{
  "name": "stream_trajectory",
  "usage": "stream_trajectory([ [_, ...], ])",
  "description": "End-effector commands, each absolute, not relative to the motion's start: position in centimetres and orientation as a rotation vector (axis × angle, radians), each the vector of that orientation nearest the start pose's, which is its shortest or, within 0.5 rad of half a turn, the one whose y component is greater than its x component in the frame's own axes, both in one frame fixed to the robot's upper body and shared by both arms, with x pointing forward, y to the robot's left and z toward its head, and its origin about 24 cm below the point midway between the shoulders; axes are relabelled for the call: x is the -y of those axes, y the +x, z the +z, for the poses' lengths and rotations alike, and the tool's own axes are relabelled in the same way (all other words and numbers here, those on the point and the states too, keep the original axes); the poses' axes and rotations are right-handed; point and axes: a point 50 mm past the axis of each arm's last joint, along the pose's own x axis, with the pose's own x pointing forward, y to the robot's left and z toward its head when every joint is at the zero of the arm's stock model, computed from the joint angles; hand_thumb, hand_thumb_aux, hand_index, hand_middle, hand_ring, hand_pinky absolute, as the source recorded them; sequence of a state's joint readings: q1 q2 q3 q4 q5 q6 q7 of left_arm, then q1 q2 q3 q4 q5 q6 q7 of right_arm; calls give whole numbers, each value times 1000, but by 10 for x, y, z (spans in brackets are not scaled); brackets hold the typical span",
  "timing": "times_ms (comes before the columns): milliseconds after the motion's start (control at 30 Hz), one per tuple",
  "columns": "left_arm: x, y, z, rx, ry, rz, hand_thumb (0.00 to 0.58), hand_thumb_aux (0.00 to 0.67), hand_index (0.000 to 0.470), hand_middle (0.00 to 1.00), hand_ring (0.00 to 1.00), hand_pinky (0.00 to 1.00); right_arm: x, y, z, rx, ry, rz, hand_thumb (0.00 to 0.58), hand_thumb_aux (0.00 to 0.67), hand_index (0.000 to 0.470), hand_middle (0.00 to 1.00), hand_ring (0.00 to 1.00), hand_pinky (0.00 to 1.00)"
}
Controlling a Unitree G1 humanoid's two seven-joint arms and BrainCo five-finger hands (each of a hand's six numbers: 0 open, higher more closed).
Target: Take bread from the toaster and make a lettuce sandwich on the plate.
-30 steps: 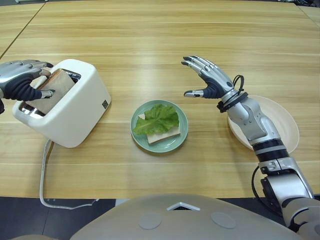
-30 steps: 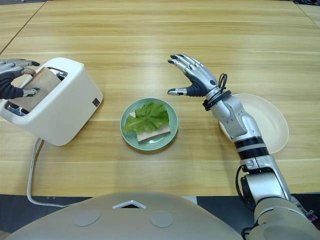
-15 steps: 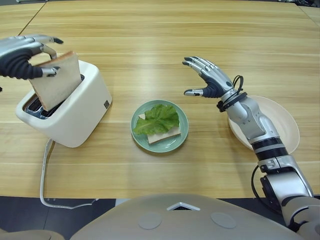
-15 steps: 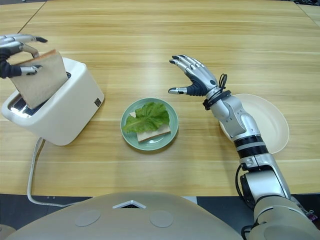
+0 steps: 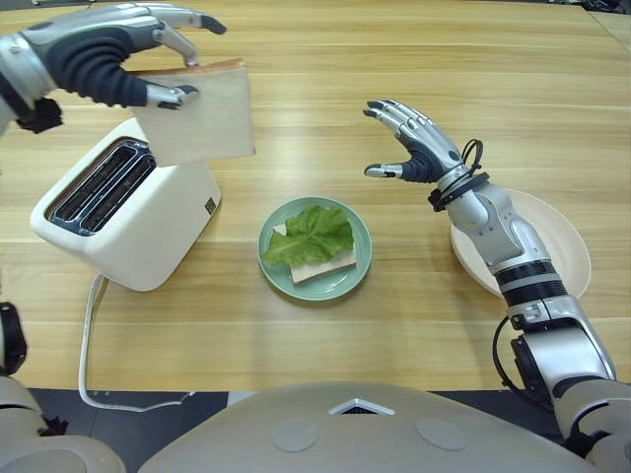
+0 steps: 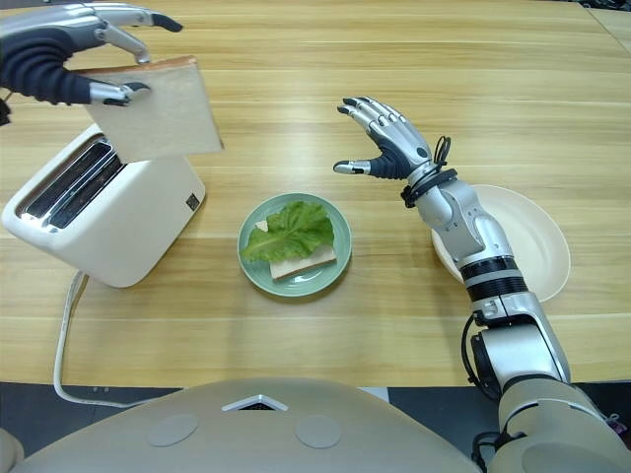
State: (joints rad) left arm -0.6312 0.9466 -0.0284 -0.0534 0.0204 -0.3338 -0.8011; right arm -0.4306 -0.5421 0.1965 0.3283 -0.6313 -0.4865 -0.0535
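Left hand (image 5: 99, 59) is up high over the toaster (image 5: 148, 232). It pinches a slice of bread (image 5: 202, 113) by the middle of its top edge, with the thumb below and the other fingers above. The slice hangs tilted in the air, all the way out of the slots. Its bottom edge is just above the toaster's top.

The white toaster sits on the left part of the wooden table (image 5: 296, 59). Its two dark slots point up and toward the left. A pale cord (image 5: 87, 335) runs from it to the near edge of the table.

A small green plate (image 5: 340, 287) sits just beside the toaster, in the middle of the table. On it lies another bread slice (image 5: 330, 264) with a lettuce leaf (image 5: 315, 235) on top.

The right hand (image 5: 419, 150) is in the air past the plate and a little to the right. Its fingers are spread wide and it holds nothing. A white bowl (image 5: 562, 251) sits on the table to the right, partly under the right forearm.
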Motion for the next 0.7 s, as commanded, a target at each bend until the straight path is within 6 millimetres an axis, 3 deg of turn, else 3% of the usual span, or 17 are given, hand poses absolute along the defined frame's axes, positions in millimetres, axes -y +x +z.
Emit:
stream_trajectory([
  [33, -163, 291, 222, 497, 1154, -952, 580, 670, 470, 0, 0, 0, 179, 319, 126, 551, -1178, 300, 0, 0, 0, 0, 0, 0],
  [133, -139, 292, 193, 445, 1033, -1073, 580, 670, 470, 0, 0, 0, 184, 320, 128, 549, -1177, 284, 0, 0, 0, 0, 0, 0],
  [233, -127, 297, 183, 409, 902, -1084, 580, 670, 470, 0, 0, 0, 188, 321, 129, 542, -1179, 268, 0, 0, 0, 0, 0, 0],
  [433, -131, 309, 160, 215, 689, -997, 580, 670, 470, 0, 0, 0, 193, 325, 129, 525, -1185, 250, 0, 0, 0, 0, 0, 0],
  [700, -136, 309, 132, 0, 584, -918, 580, 670, 470, 0, 0, 0, 198, 327, 129, 510, -1197, 240, 0, 0, 0, 0, 0, 0],
])
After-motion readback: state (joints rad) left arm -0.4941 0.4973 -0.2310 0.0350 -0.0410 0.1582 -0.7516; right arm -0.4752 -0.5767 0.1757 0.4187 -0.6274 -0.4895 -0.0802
